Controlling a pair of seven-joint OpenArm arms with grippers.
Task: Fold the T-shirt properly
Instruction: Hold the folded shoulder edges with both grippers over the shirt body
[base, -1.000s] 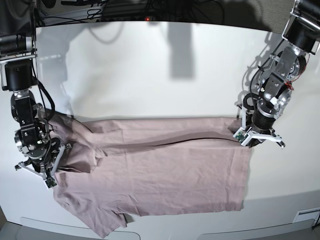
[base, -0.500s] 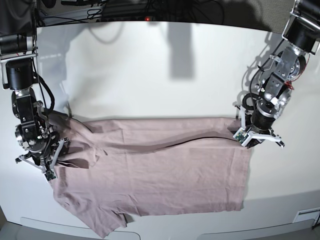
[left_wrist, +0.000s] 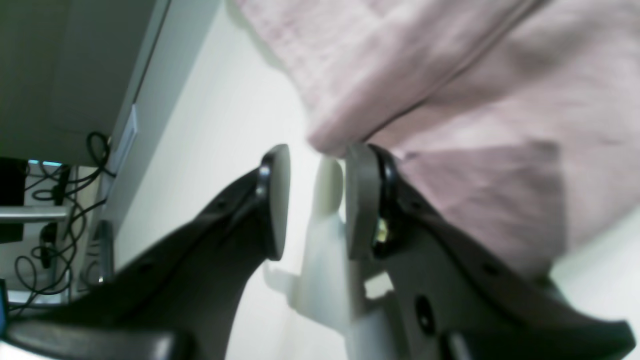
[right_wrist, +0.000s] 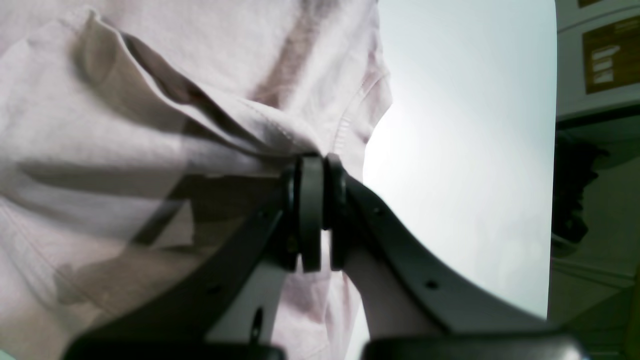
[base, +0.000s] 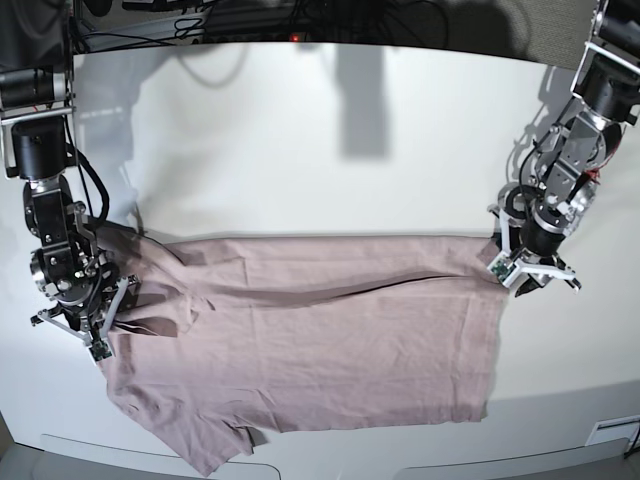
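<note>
The pink-mauve T-shirt (base: 330, 340) lies spread across the white table, with its sleeves toward the base view's left and its hem toward the right. My left gripper (base: 512, 272) sits at the shirt's upper right corner. In the left wrist view the left gripper (left_wrist: 317, 200) is open, nothing lies between its pads, and the T-shirt (left_wrist: 475, 100) edge rests just beyond the fingertips. My right gripper (base: 103, 330) is at the shirt's left end. In the right wrist view the right gripper (right_wrist: 315, 215) is shut on a pinched fold of the T-shirt (right_wrist: 125, 100).
The white table (base: 300, 150) stretches far behind the shirt. Cables (base: 250, 20) run along its far edge. More cables (left_wrist: 50, 225) hang beyond the table edge in the left wrist view. A cardboard box (right_wrist: 600, 60) stands off the table in the right wrist view.
The left gripper has opened, let go of the shirt's right corner and shifted slightly right. The lifted fold there has sunk flatter. The right gripper rose a little, still gripping.
</note>
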